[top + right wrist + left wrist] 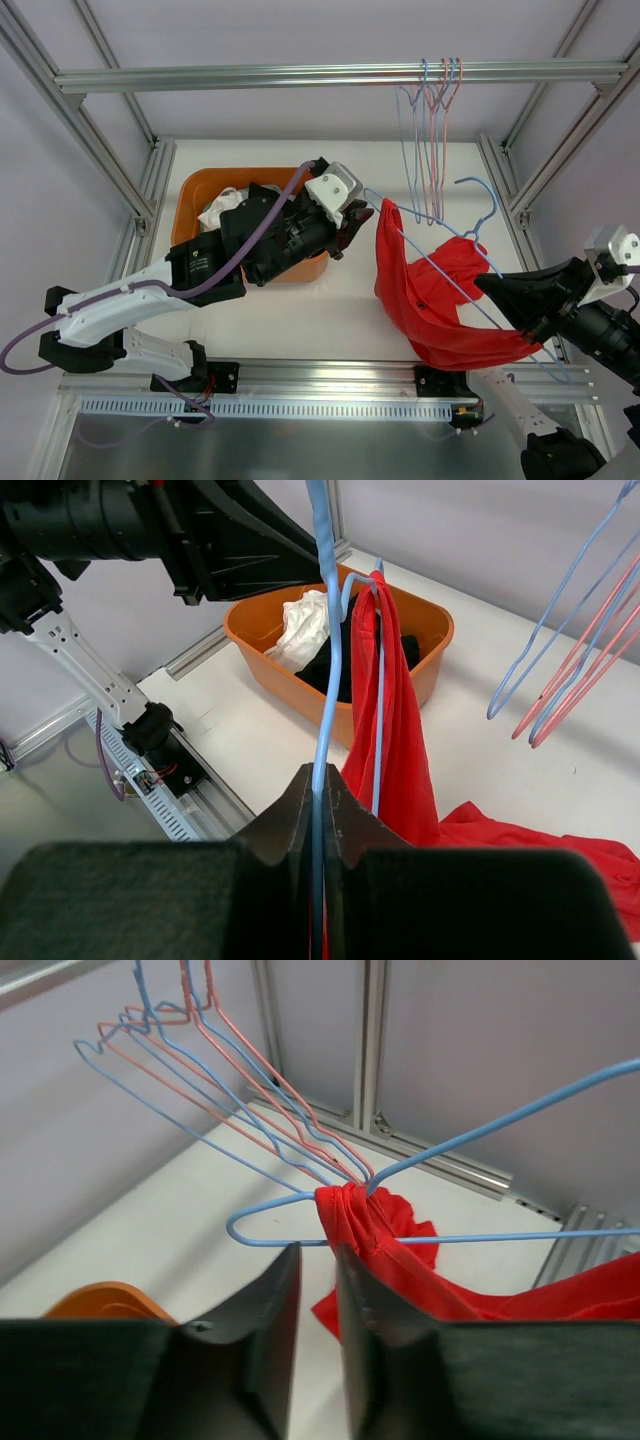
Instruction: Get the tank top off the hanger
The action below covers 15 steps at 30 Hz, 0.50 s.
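Top external: tank top (430, 300) hangs on hanger (500, 1238), lower part apparently resting on tabletop (300, 320). Right end effector (318, 780) clenched on hanger wire. Left end effector (318, 1255) at bunched strap (350, 1210), jaws narrowly apart; we cannot tell if cloth is pinched. We judge it light, limp; take the strap.

Overhead, wrist close-ups; hanger (325, 630) held by right end effector only
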Tool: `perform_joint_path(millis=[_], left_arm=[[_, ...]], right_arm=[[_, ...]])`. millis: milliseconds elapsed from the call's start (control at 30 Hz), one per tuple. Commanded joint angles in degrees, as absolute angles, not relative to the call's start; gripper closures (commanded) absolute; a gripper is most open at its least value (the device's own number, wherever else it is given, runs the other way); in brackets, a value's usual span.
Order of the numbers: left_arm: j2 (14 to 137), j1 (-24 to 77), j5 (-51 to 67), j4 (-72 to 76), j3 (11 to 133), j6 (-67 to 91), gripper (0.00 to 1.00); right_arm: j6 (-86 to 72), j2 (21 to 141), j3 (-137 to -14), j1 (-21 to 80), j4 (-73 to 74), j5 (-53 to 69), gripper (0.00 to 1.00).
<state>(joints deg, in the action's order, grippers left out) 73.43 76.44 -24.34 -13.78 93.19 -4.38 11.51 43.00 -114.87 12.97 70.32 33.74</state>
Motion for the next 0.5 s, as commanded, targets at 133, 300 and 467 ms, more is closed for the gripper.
perform_joint_path(millis=[133,300,467], left_arm=[[71.6,76.4,-25.9,-10.2,91.3,-4.7,0.90],[72.3,76.4,-22.4,-10.2,90.9,-3.9,0.45],[74.2,75.5,-22.4,-10.1,90.4,-3.0,0.56]], right_arm=[[9.5,43.8,-112.6,13.3,62.0,36.9,1.00],[9.4,43.3,-111.5,13.3,60.8,37.2,1.00],[9.3,43.4,-112.3,13.3,60.7,38.2,1.00]])
